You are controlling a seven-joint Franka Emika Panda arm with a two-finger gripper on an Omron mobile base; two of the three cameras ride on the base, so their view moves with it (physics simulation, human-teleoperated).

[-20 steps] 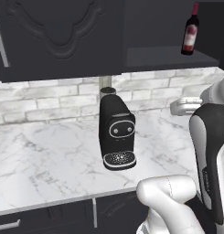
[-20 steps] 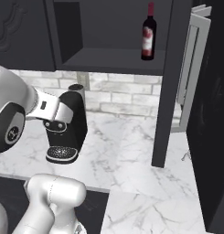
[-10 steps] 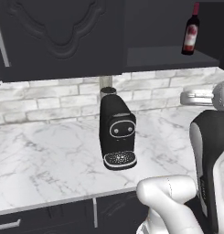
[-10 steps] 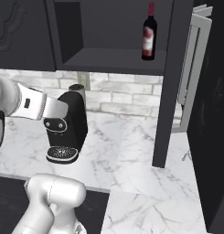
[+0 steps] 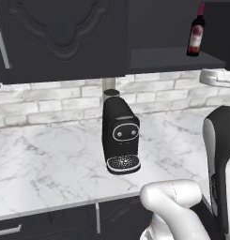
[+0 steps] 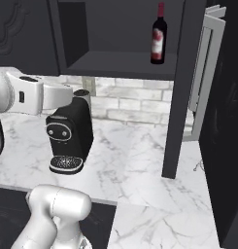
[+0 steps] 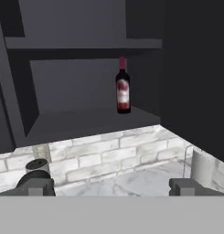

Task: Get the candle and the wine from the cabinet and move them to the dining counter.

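The wine [image 7: 123, 87] is a dark bottle with a red cap. It stands upright at the right end of the lower shelf in the open black cabinet [image 7: 86, 123]. My gripper [image 7: 112, 187] is open and empty, below and well short of the shelf, facing the bottle. From the base, the wine [image 5: 196, 30] [image 6: 159, 34] shows on the same shelf, right of the cabinet's closed carved door [image 5: 65, 33]. The candle is out of view, and so is the dining counter.
A black coffee machine [image 5: 120, 138] [image 6: 69, 136] stands on the marble worktop [image 5: 46, 164] under the cabinet, against the brick wall. The cabinet's open door [image 6: 208, 73] sticks out at the right. My white forearm [image 6: 38, 95] reaches across above the machine.
My arm has risen: in the right base view the forearm lifted from in front of the coffee machine to above it. The wine has not moved and the jaws stay open.
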